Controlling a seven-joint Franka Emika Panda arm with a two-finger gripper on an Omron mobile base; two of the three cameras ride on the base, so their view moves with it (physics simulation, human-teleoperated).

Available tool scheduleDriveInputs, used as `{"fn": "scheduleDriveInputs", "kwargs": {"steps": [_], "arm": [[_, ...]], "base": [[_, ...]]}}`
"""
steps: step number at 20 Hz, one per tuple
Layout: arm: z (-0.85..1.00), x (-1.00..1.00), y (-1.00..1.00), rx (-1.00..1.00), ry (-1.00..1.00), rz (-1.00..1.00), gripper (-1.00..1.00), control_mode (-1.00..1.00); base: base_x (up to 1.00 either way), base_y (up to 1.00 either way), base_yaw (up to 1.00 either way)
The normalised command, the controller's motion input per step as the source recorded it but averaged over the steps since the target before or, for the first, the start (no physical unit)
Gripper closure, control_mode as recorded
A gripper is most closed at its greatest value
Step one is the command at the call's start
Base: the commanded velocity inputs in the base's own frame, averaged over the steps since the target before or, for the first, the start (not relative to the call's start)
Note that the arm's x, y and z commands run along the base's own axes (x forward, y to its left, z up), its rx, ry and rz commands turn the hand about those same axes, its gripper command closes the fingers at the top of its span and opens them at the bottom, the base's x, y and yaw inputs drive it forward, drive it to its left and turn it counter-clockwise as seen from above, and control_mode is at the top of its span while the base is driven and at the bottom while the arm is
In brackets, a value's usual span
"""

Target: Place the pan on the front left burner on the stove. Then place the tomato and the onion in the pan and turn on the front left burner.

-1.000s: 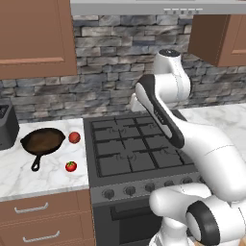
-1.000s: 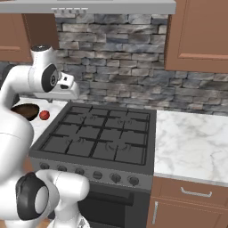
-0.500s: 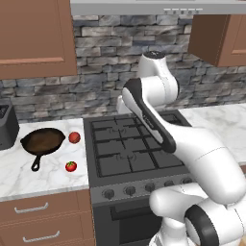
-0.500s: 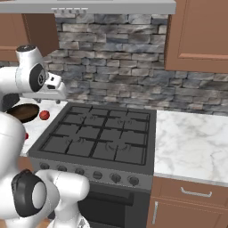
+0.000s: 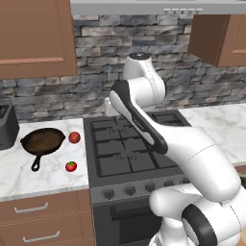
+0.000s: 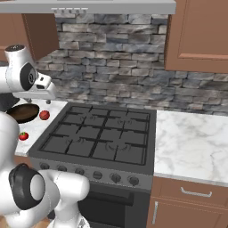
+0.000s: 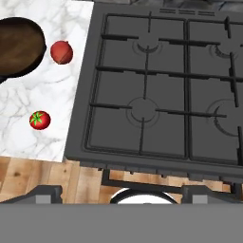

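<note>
End effector [image 7: 141, 197] open above stove, off to the side of glossy red tomato [image 7: 40, 120] w/ green cap.

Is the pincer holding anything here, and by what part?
Nothing. The pincer is open, high over the stove; the pan sits untouched on the counter.

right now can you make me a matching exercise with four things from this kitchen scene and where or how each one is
Things:
1. pan
2. tomato
3. onion
4. front left burner

Places or states:
A. bare grate, nothing on it
B. on the counter just right of the pan
C. on the counter left of the stove, handle toward the front edge
D. on the counter nearer the front edge, apart from the pan

Pairs: 1-C, 2-D, 3-B, 4-A
</note>
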Motion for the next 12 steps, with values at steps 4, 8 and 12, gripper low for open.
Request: {"fn": "scheduleDriveInputs", "kwargs": {"steps": [4, 8, 12], "arm": [[0.0, -0.02, 0.27, 0.0, 0.03, 0.0, -1.0, -1.0], [0.0, -0.04, 0.27, 0.0, 0.03, 0.0, -1.0, -1.0], [0.0, -0.04, 0.26, 0.0, 0.03, 0.0, -1.0, -1.0]], "base": [[0.0, 0.0, 0.0], [0.0, 0.0, 0.0], [0.0, 0.0, 0.0]]}}
